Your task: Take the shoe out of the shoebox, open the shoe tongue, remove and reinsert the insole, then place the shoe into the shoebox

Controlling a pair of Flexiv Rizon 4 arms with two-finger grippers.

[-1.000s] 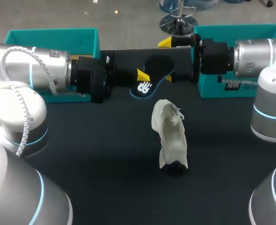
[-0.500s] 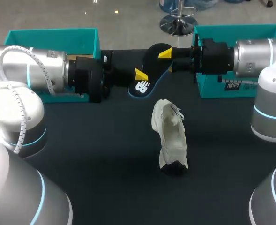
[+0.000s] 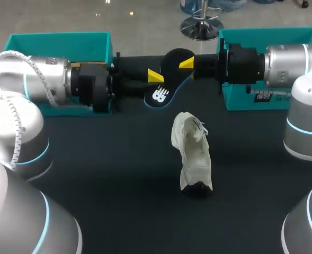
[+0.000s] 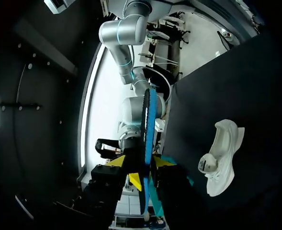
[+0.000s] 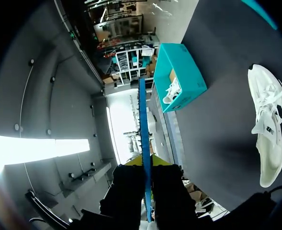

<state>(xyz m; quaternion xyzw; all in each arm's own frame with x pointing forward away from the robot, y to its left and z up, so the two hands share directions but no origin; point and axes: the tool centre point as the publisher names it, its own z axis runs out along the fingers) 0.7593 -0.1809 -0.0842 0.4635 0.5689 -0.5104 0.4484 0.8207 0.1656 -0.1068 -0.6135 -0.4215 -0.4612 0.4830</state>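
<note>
Well, both arms meet over the far edge of the table (image 3: 118, 174), and between them hangs the dark insole (image 3: 161, 96), blue along its rim and lifted off the surface. The left gripper (image 3: 157, 75) comes in from the left and is clamped on the end with the white mark. The right gripper (image 3: 186, 64) comes in from the right and pinches the other end. From the left wrist the insole (image 4: 149, 124) shows edge-on, a thin blue line running out ahead of the left gripper (image 4: 147, 184), whose fingers press it from both sides. The right wrist shows much the same: the insole (image 5: 143, 120) stands as a narrow strip, squeezed between the two fingers of the right gripper (image 5: 145, 165).

The white shoe (image 3: 193, 153) lies about the middle of the table, lengthwise from far to near, apart from both grippers. It also shows off to the side in each wrist view (image 4: 219, 163) (image 5: 267, 124).

A teal shoebox (image 3: 60, 36) sits at the far left corner behind the left arm. Seen from the right wrist, this box (image 5: 188, 72) is open, with another white shoe (image 5: 172, 92) inside. A second teal box (image 3: 272, 34) stands at the far right corner behind the right arm.
</note>
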